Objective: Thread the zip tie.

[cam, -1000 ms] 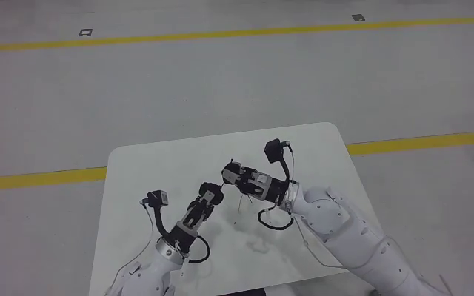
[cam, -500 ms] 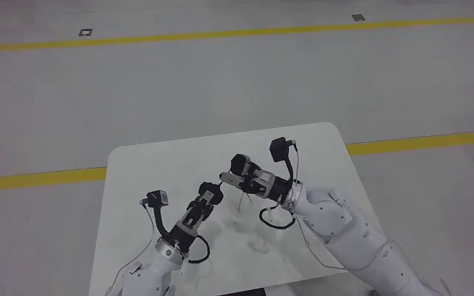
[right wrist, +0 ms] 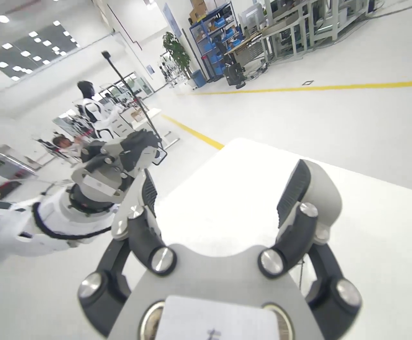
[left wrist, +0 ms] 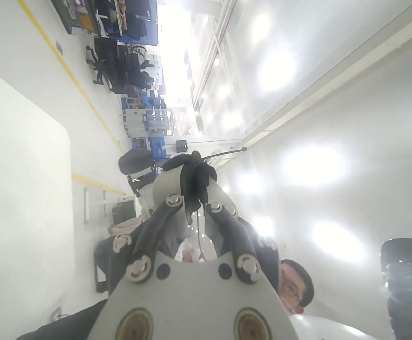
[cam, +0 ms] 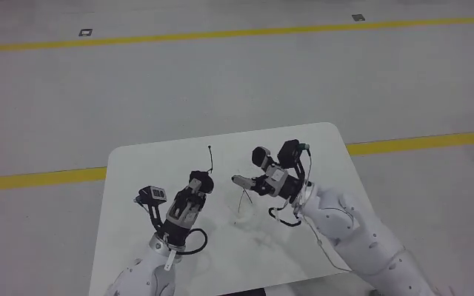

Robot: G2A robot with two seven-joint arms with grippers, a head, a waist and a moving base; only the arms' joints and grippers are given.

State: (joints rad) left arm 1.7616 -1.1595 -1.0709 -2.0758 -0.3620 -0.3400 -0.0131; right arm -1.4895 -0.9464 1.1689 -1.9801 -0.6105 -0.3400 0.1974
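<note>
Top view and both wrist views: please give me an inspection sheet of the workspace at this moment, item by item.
Surface: white table with rounded corners.
Job's things: black zip tie stands up out of the left gripper, one end in the air.
Clutter: thin dark strand on the table below the right gripper; cannot tell whether it is an object or a shadow.
Grippers: left gripper shut on the zip tie; right gripper open, holding nothing, apart from the tie.
Cables: black cable looped at the left wrist, another at the right wrist.
Surroundings: grey floor with yellow lines; shelves and desks in the room behind.
</note>
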